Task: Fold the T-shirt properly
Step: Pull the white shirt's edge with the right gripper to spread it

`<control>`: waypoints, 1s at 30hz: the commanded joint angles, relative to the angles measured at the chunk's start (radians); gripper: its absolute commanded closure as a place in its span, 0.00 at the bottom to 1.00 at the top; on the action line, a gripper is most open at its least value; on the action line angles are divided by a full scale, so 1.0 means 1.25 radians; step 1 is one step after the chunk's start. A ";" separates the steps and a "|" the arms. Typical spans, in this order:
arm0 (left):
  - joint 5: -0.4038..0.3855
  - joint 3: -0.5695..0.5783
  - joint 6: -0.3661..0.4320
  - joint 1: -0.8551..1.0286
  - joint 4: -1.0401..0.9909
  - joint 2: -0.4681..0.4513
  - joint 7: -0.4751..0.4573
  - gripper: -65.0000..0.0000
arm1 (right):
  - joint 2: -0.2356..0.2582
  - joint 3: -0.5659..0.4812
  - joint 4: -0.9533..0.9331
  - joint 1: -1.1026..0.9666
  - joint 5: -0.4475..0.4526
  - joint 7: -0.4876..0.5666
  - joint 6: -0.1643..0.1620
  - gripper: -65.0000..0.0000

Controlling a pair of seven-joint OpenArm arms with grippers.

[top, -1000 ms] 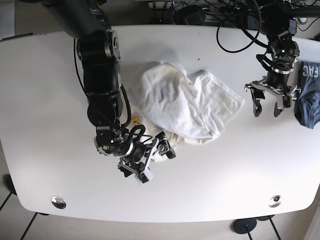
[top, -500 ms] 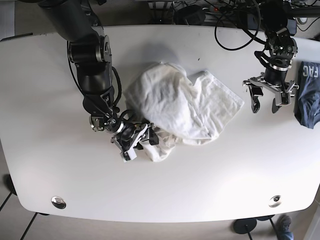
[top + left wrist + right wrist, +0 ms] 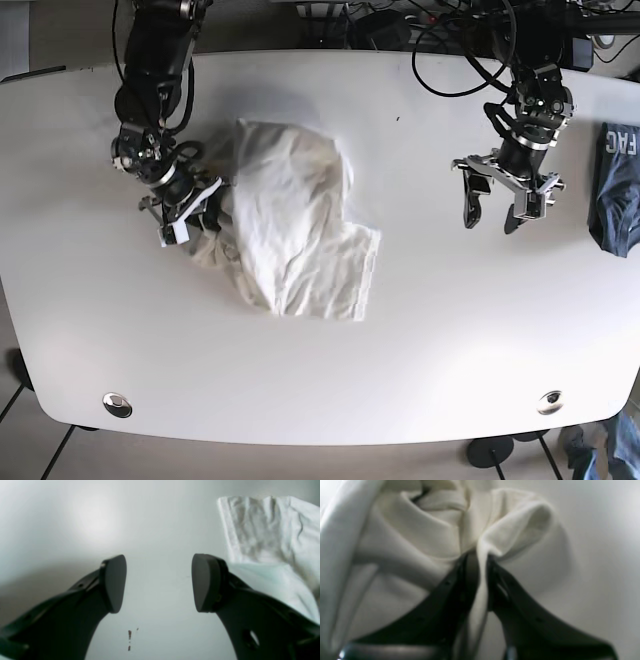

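Dragged well across since a second ago: crumpled white cotton T-shirt (image 3: pixel 300 240) now lying left of centre on the glossy white worktop (image 3: pixel 450 340), pulled there by the right gripper (image 3: pixel 190 215), which sits far over at the garment's left edge. Clamped tight on a bunched fold of fabric, going by the right wrist view, cloth squeezed between near-closed jaws. Left gripper (image 3: pixel 495 210) hanging spread wide and empty, shifted slightly inward over bare worktop, with only a sleeve-like edge of the shirt off to one side in its own view. Dark blue folded garment (image 3: pixel 612 190) parked at the right edge, untouched. Risk from here, as a judgement: one-sided pulling probably rolls layers under instead of flattening; a thick bunch in the grip may slip or drag hidden folds along, leaving the shirt more tangled.
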 commanded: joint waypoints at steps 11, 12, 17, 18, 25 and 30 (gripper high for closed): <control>-0.007 0.102 0.000 -0.003 0.019 -0.009 -0.020 0.41 | -0.022 0.021 0.253 -0.103 -0.008 -0.116 0.001 0.68; -0.007 0.103 0.000 -0.003 0.019 -0.009 -0.020 0.41 | -0.022 0.045 0.261 -0.092 0.018 -0.116 0.001 0.49; -0.007 0.102 0.000 -0.003 0.019 -0.009 -0.020 0.41 | 0.049 0.064 0.240 -0.030 0.123 -0.167 0.002 0.05; -0.007 0.102 0.000 -0.003 0.019 -0.009 -0.020 0.41 | 0.065 0.062 0.220 -0.005 0.150 -0.191 0.003 0.05; -0.010 0.102 0.001 0.008 0.033 -0.007 -0.020 0.41 | 0.232 -0.021 -0.130 0.189 0.381 -0.319 0.060 0.05; -0.010 0.102 0.003 0.008 0.033 -0.007 -0.020 0.41 | 0.234 -0.153 -0.208 0.207 0.446 -0.322 0.060 0.05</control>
